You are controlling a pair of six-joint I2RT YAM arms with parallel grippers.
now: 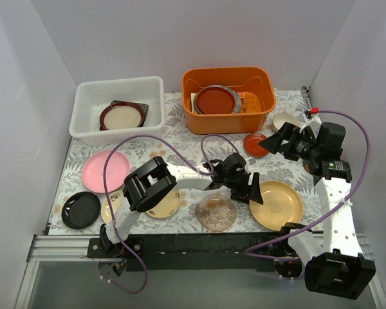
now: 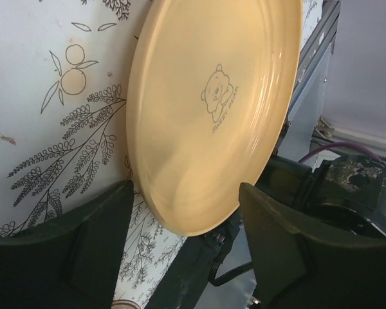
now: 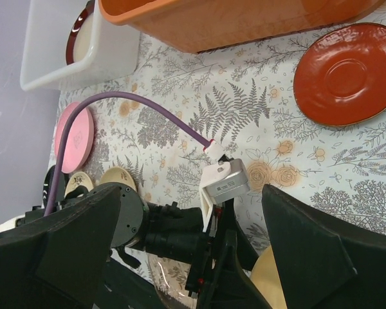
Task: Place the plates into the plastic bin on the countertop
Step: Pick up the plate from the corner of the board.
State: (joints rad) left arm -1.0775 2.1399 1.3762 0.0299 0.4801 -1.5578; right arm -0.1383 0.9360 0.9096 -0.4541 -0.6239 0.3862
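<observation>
The gold plate (image 1: pixel 280 206) (image 2: pixel 212 109), printed with a small bear, lies front right on the countertop (image 1: pixel 180 138). My left gripper (image 1: pixel 253 188) (image 2: pixel 186 215) is open, its jaws astride the plate's near rim. My right gripper (image 1: pixel 275 143) (image 3: pixel 193 248) hangs open and empty just right of the small red plate (image 1: pixel 255 144) (image 3: pixel 347 74). The plastic bin (image 1: pixel 90 103) (image 3: pixel 48 58) holds a dark-rimmed plate (image 1: pixel 123 116). A pink plate (image 1: pixel 105 171), a black plate (image 1: pixel 81 210), two cream plates (image 1: pixel 162 205) and a clear scalloped glass plate (image 1: pixel 217 213) lie along the front.
The orange tub (image 1: pixel 257 109) (image 3: pixel 244 22) with a red plate and other dishes stands back centre. A small cream bowl (image 1: pixel 284 120) sits right of it. The left arm's purple cable (image 1: pixel 148 143) loops over the countertop. White walls close in three sides.
</observation>
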